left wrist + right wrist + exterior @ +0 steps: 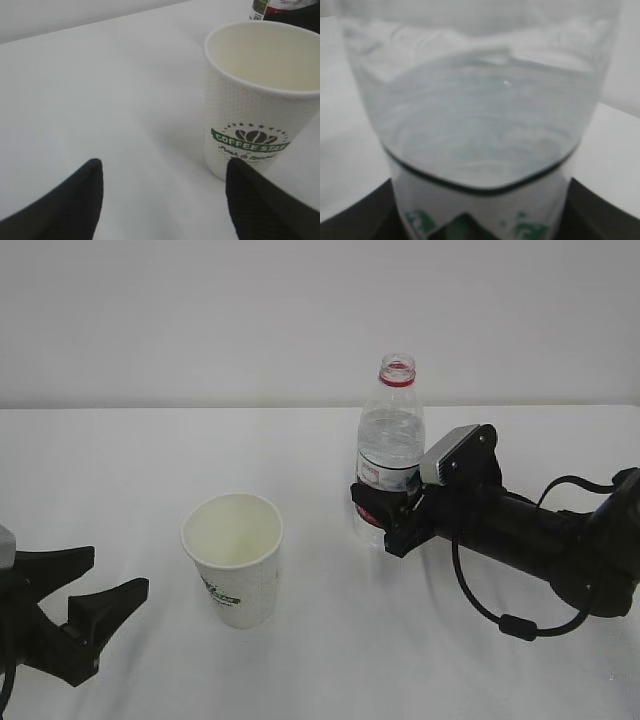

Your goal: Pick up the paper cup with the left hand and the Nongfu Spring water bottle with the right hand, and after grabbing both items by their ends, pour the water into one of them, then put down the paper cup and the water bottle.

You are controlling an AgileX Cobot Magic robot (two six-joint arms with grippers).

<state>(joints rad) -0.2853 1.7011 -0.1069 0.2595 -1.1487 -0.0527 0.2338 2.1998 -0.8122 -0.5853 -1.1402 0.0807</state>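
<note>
The left hand (95, 625), a black two-finger gripper low at the near left of the scene, has its jaws spread wide and holds nothing; its fingertips (75, 200) touch nothing but hang over the white table (120, 460). The small white tapered paper cup (233, 558) with a rolled rim and a dark green logo stands just beyond and to the right of that gripper, apart from it. In the left wrist view the cup (257, 100) sits ahead of the right-hand fingertip rather than between the two. The cup is upright, mouth up, its long axis vertical, and its inside looks empty.

The right hand (380, 515), a black arm with a silver-grey rectangular block on top, reaches in from the right. Its black jaws sit on either side of the lower body of the clear ribbed plastic water bottle (391, 445), at the red label. They already press the plastic. In the right wrist view the bottle (480, 125) fills the frame, dark jaw edges showing at both lower corners.

The bottle stands upright on the table, to the right of the cup and farther back, well apart from it. Its long axis is vertical, its open neck with the red ring pointing up, no cap on it. The clear water (480, 120) fills most of the bottle.
</note>
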